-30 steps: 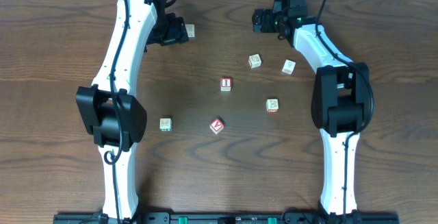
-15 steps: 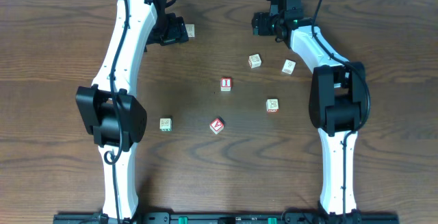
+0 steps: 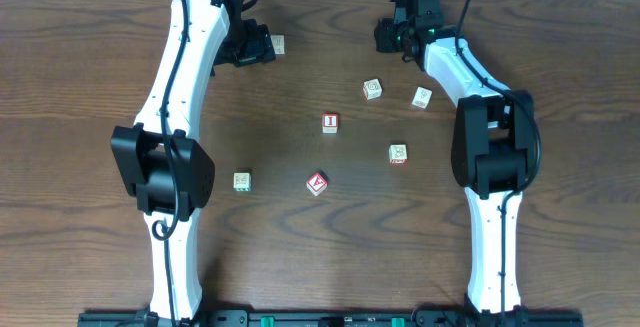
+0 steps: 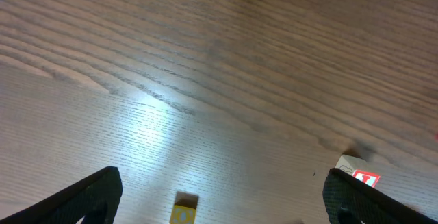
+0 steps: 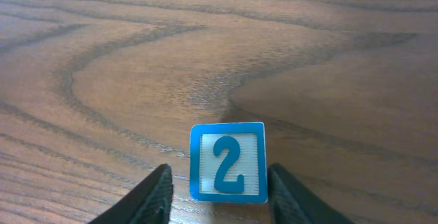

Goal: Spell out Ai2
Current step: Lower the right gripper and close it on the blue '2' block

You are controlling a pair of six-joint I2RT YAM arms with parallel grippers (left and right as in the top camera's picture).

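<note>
- Overhead: the left gripper (image 3: 260, 45) is at the far edge of the table (image 3: 80, 87), just beside a cream cube (image 3: 279, 44). The right gripper (image 3: 383, 35) is at the far right and its jaws cannot be read from here. The "I" cube (image 3: 330, 122) sits mid-table, with the "A" cube (image 3: 317, 182) nearer the robot and turned askew. 4 more pale cubes (image 3: 373, 89) lie scattered around them
- Left wrist: the left gripper (image 4: 222, 183) is spread wide and grasps nothing. A small yellow cube (image 4: 183, 212) lies on the wood at the lower edge, and a cube with a red mark (image 4: 357, 174) is by the right-hand finger
- Right wrist: the blue "2" cube (image 5: 228, 162) stands upright on the table between the fingers (image 5: 147, 196) of the right gripper (image 5: 219, 183). The jaws bracket it closely but have not clamped it, since a sliver of wood shows at each side
</note>
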